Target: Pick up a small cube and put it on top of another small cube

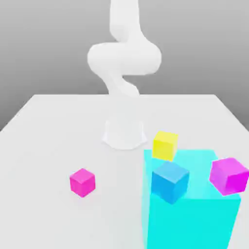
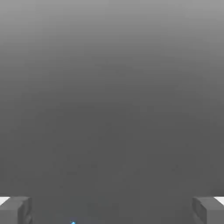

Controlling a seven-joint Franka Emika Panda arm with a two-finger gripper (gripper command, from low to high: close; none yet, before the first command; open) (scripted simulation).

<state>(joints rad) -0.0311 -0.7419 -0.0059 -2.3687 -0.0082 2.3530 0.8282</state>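
nearest us stands the big cyan block point(image 1: 194, 214); left of it, well apart on the tabletop point(image 1: 48, 126), sits the small pink cube point(image 1: 82, 182). it looks light, stiff, smooth-sided, so take it by opposite flat faces. pincer point(image 2: 112, 210) fingers point(image 2: 15, 209) are spread wide, pinching nothing.
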